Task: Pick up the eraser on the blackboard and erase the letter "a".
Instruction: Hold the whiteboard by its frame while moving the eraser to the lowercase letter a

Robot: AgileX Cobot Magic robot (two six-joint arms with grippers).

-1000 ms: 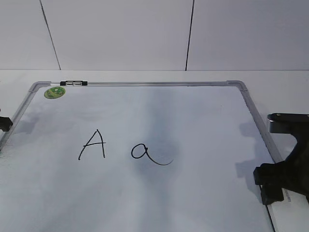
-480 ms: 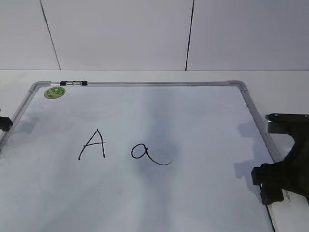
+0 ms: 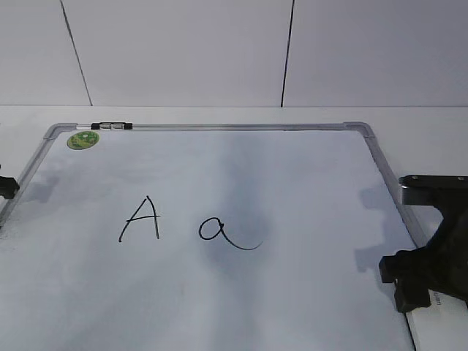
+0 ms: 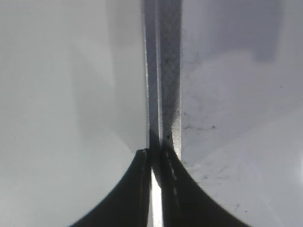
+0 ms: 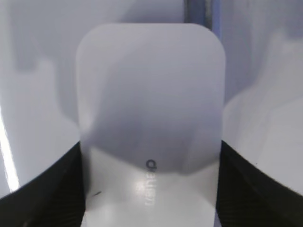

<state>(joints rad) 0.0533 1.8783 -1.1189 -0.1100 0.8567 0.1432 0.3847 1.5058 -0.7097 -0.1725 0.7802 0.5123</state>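
The blackboard (image 3: 307,190) is a white board with a silver frame lying flat on the table. The letter "a" (image 3: 223,230) is written in black near its middle. My right gripper (image 3: 420,287) is at the board's lower right edge, well right of the "a". In the right wrist view my right gripper (image 5: 150,156) has its black fingers (image 5: 57,189) pressed on both long sides of the white eraser (image 5: 149,109). Part of the eraser also shows in the exterior view (image 3: 441,325). My left gripper (image 4: 155,153) is shut and empty over the board's left frame (image 4: 168,94).
A capital "A" (image 3: 141,218) is written left of the "a". A round green sticker (image 3: 82,139) and a small black-and-silver clip (image 3: 111,126) are at the board's far left corner. A white wall stands behind the table. My left gripper barely shows at the left edge (image 3: 6,187).
My right gripper has closed on the eraser. The left gripper has barely moved. The letters are unchanged.
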